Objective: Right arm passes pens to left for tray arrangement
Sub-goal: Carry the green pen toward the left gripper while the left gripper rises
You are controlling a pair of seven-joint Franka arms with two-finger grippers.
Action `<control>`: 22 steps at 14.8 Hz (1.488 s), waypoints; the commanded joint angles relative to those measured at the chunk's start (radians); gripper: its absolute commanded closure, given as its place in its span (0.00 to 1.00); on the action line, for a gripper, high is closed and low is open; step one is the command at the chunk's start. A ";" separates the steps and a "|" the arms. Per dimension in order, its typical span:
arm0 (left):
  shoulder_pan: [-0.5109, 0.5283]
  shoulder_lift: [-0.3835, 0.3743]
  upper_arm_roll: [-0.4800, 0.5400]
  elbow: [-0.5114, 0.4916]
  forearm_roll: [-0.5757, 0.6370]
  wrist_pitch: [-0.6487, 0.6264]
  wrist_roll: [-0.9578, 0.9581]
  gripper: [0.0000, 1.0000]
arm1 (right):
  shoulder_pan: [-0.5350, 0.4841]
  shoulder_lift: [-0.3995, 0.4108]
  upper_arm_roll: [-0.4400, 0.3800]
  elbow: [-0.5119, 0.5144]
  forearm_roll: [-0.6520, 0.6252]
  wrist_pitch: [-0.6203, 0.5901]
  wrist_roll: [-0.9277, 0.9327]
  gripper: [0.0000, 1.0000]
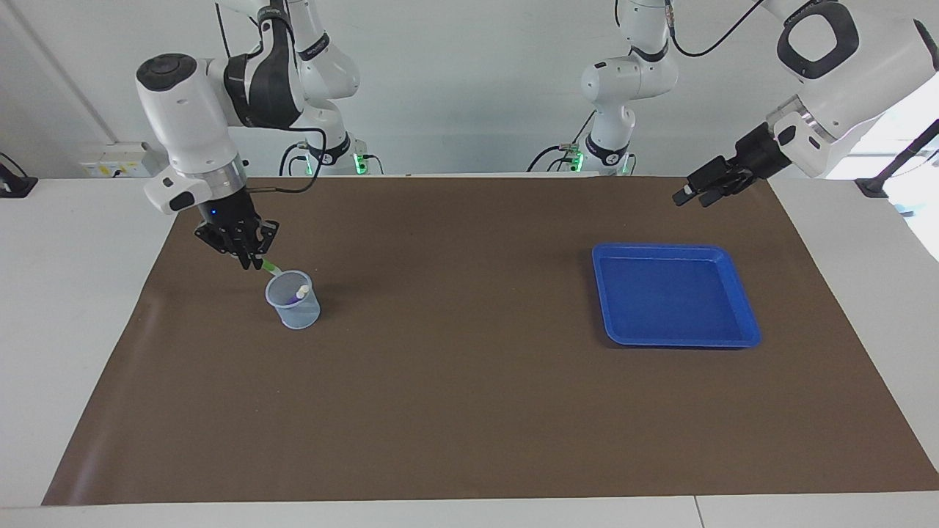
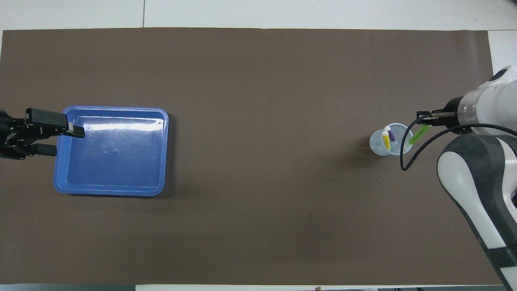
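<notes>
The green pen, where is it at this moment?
The green pen hangs tilted from the shut right gripper, just above the rim of the cup, at the right arm's end of the table.

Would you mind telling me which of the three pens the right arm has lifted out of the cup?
The green pen: the right gripper holds it by its top over the cup, while the purple pen and yellow pen stand inside.
</notes>
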 commanded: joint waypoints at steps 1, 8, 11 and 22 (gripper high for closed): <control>0.007 -0.049 0.002 -0.107 -0.133 0.044 -0.014 0.00 | -0.004 -0.005 0.009 0.069 0.032 -0.082 0.004 1.00; 0.012 -0.044 0.001 -0.212 -0.379 0.057 -0.028 0.00 | 0.115 0.001 0.009 0.080 0.319 -0.041 0.462 1.00; 0.003 -0.046 0.001 -0.259 -0.496 0.084 -0.054 0.00 | 0.230 0.008 0.009 0.078 0.331 0.031 0.750 1.00; -0.161 -0.041 -0.004 -0.351 -0.718 0.201 -0.132 0.00 | 0.464 0.301 0.011 0.435 0.554 0.192 1.625 1.00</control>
